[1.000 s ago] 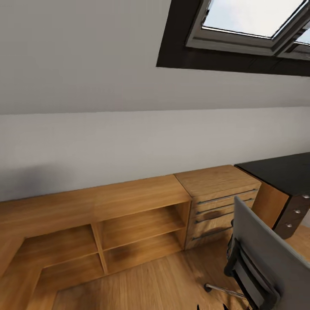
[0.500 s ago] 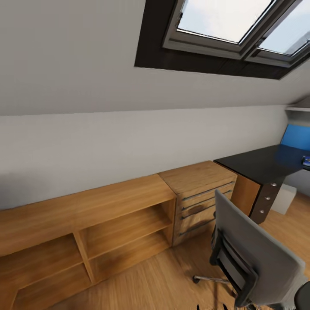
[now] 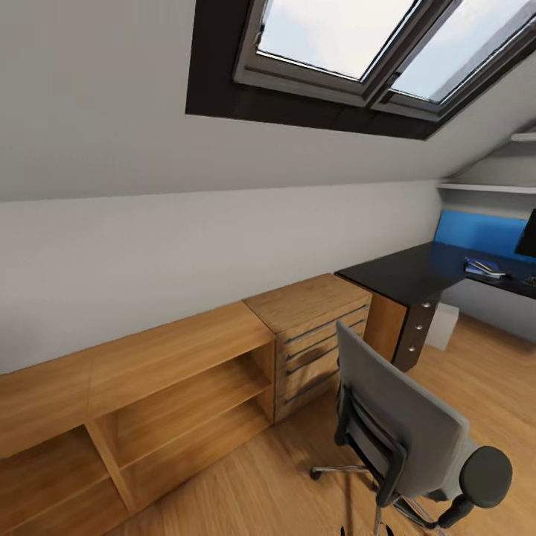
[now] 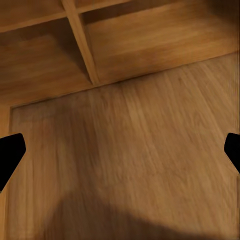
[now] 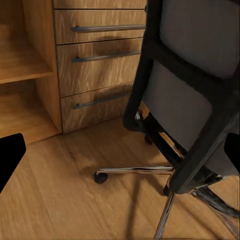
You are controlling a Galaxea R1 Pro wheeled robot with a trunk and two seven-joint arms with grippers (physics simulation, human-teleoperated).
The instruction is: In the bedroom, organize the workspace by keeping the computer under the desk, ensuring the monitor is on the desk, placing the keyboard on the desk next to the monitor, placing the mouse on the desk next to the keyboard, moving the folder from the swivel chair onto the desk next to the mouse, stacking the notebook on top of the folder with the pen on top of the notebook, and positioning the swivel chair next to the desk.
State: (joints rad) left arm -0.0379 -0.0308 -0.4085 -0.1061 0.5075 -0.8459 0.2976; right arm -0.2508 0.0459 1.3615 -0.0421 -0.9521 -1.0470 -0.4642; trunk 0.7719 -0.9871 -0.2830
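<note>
Both my grippers are spread open, left gripper (image 4: pixel 120 150) over wood-plank floor (image 4: pixel 135 165), right gripper (image 5: pixel 120 150) before the grey fabric swivel chair (image 3: pixel 406 428). Glossy black desk (image 3: pixel 402 272) stands beyond, blue folder (image 3: pixel 484 266) lying flat on it.

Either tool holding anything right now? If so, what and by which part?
Nothing is held. The left tool is open over bare wood plank floor; the right tool is open, facing the grey fabric swivel chair.
</note>
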